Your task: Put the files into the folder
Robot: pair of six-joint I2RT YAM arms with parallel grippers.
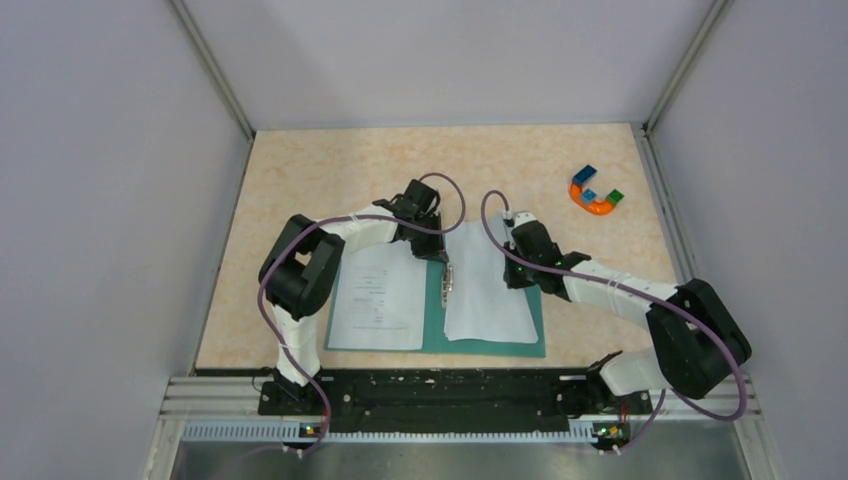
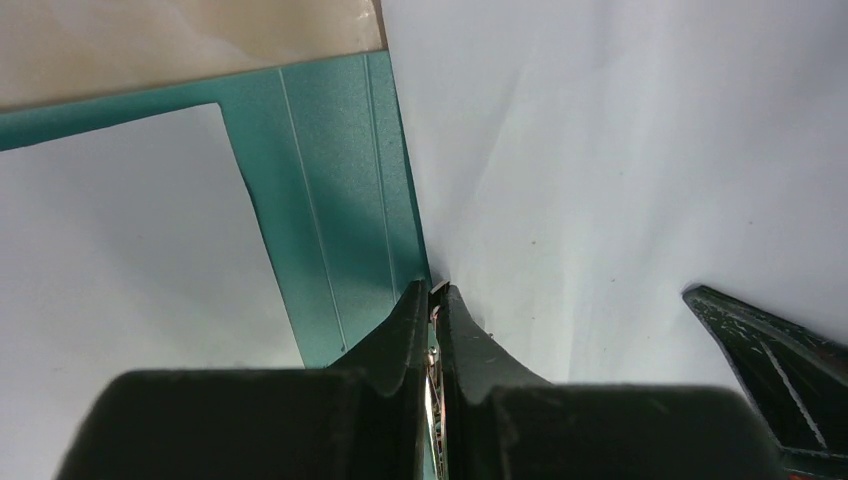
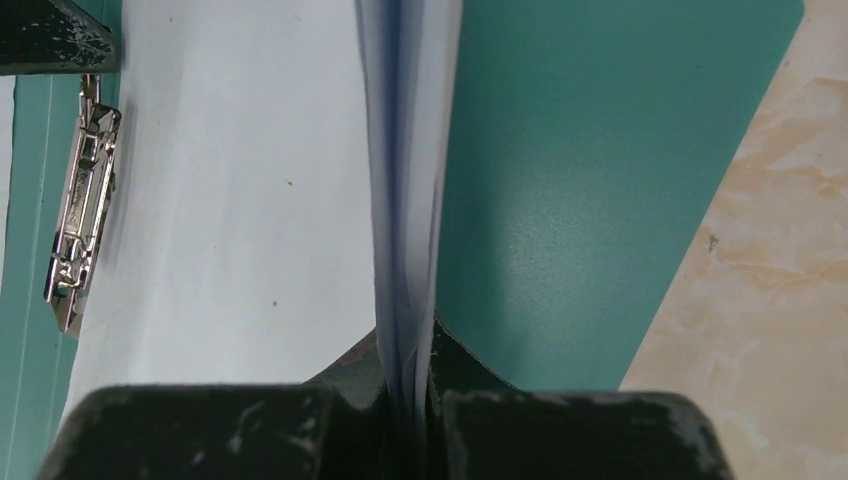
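Mid-filing on the counter (image 1: 400, 160): blank sheet (image 1: 485, 290) over the right half of the open folder (image 1: 434, 320), edge nipped tight in the right pincer (image 3: 405, 345); left pincer (image 2: 436, 300) nearly shut on the clip (image 3: 80, 200). Best to hold the clip up and slide paper squarely under.

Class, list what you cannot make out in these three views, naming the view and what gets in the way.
Printed sheet: top view, text too small to read.
Left gripper: left wrist view, its own fingers hide what, if anything, it pinches.
Clip: right wrist view, upper end hidden behind the left gripper's finger.
Blank sheet: right wrist view, right gripper fingers cover its pinched edge.
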